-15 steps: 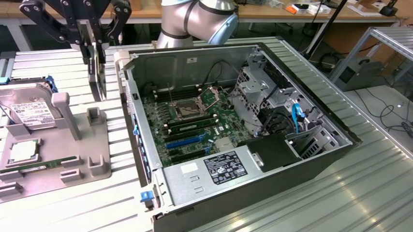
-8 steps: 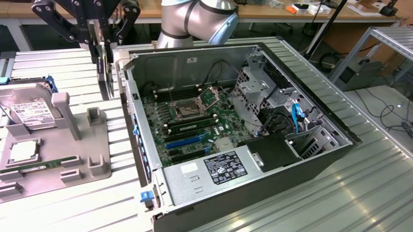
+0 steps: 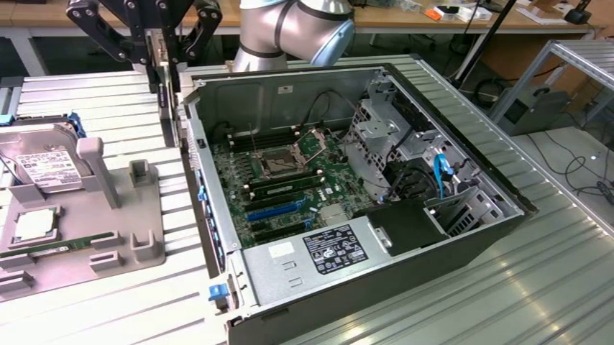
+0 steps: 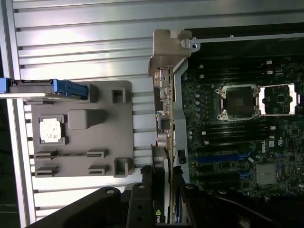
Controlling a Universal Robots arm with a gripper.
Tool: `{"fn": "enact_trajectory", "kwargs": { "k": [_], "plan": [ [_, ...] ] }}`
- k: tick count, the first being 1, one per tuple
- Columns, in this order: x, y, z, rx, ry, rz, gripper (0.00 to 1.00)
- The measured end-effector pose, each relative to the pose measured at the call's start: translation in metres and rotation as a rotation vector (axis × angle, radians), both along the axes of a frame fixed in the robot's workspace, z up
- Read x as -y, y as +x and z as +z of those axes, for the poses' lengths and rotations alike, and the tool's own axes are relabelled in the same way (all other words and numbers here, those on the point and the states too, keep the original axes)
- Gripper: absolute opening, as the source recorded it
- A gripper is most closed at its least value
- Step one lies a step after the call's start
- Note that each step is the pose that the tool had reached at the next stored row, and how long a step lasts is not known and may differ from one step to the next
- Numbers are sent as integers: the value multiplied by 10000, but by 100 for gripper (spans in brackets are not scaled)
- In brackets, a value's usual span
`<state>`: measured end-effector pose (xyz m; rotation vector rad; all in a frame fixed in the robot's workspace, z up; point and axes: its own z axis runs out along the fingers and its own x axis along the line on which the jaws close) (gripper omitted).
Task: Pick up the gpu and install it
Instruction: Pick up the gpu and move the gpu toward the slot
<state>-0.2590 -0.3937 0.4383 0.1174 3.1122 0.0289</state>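
- Gripper [image 4: 164,197] jaws pinch the gpu [image 4: 164,118] across its two flat faces, so the card shows edge-on as a thin strip between the black linkage fingers [image 3: 101,32]
- From the jaws the gpu's [image 3: 168,100] long axis runs straight away and downward, with its bent silver bracket [image 4: 167,47] at the far end
- It hangs in the air just outside the case wall [image 3: 197,144], between the grey fixture [image 3: 96,215] and the open case, touching neither as far as I can tell
- By my judgement the deciding relation is sideways: the blue slots [image 3: 273,212] on the green motherboard [image 3: 287,180] lie inside the case, toward the exterior view's right of the card and lower
- Further out, a silver hard drive [image 3: 43,162] with a white label stands in the moulded matte fixture, on a ribbed, shiny metal table [image 3: 537,273]
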Motion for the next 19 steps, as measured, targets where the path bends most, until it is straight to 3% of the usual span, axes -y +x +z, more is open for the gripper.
{"fn": "enact_trajectory", "kwargs": {
  "k": [19],
  "plan": [
    [0, 346, 0, 0, 0, 0, 27]
  ]
}}
